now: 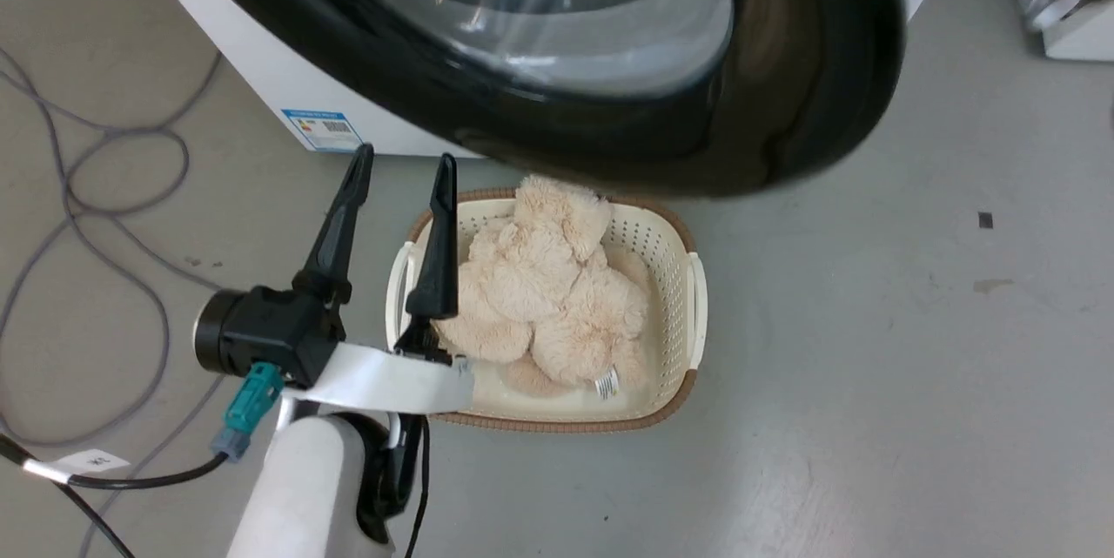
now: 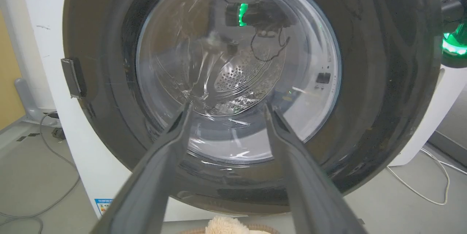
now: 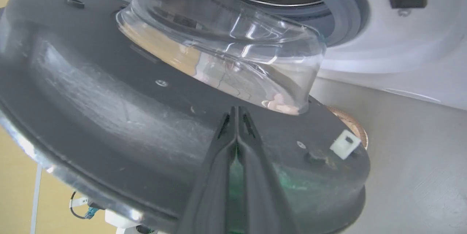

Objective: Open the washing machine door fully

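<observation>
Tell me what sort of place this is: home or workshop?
Probably a laboratory or test room rather than a home: the washing machine stands on a bare grey floor, loose cables lie beside it, and a basket with a plush toy sits before its open door.

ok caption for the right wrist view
Shut right tool pointing at the inner face of the open washing machine door.

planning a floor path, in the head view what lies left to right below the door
grey cables → left gripper → plush toy → small dark floor mark
</observation>
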You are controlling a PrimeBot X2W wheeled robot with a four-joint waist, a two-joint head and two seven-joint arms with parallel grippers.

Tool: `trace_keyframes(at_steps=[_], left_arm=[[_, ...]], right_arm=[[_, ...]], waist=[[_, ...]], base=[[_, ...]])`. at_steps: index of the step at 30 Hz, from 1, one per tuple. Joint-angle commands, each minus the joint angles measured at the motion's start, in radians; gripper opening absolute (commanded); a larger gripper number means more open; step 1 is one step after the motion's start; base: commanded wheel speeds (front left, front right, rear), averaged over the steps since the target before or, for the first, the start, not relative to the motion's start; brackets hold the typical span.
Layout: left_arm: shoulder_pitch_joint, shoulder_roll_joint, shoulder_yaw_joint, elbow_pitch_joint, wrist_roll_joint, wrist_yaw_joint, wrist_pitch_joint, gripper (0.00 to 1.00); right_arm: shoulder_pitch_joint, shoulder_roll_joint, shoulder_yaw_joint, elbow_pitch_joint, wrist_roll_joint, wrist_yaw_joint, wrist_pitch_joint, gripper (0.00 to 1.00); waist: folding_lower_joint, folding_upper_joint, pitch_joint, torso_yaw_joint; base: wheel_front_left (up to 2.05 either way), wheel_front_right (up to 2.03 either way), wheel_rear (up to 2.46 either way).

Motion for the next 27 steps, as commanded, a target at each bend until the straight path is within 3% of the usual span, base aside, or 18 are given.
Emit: trace_keyframes(at_steps=[1,15,27], left_arm=[[0.017,0.002,0.001,0.005,-0.004,0.002,-0.005,1.0],[0.105,0.002,0.007,0.056,0.016,-0.005,-0.005,1.0],[0.189,0.002,0.012,0.097,0.041,-0.016,-0.005,1.0]], right_arm=[[0.033,0.012,0.006,-0.01,0.005,0.001,0.006,0.0],[0.275,0.013,0.016,-0.15,0.069,0.001,0.027,0.0],[0.499,0.052,0.045,-0.313,0.145,0.001,0.007,0.0]], waist=[[0.0001,0.0,-0.012,0.0],[0.0001,0.0,-0.158,0.005],[0.0001,0.0,-0.261,0.015]], base=[[0.0,0.0,0.0],[0.0,0.0,0.0],[0.0,0.0,0.0]])
